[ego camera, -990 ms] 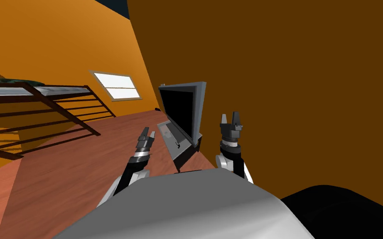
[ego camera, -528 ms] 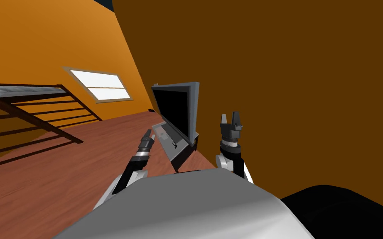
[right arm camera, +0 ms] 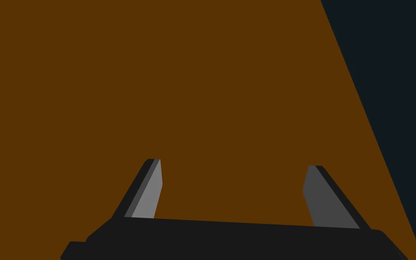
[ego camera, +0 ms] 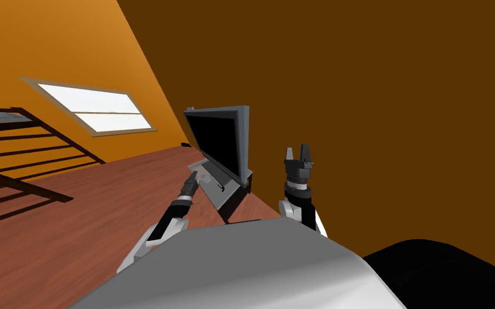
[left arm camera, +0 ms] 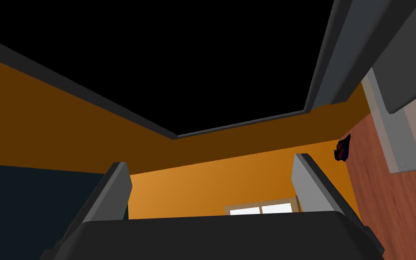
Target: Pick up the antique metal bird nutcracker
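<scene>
Head view: the left gripper (ego camera: 193, 176) is held low at the grey stand (ego camera: 217, 190) under the television (ego camera: 217, 139). The right gripper (ego camera: 299, 153) is raised on the television's other side.

Left wrist view: the jaws are spread wide and empty. Beyond the television, where the floor (left arm camera: 383, 203) meets the orange wall (left arm camera: 211, 180), a small dark blue shape is caught (presumably not the nutcracker; detail cannot be made out).

Right wrist view: the jaws are wide, with nothing held.

The approach is judged to be the step in hand, and a reach to the small dark object on the grey stand is called for.
</scene>
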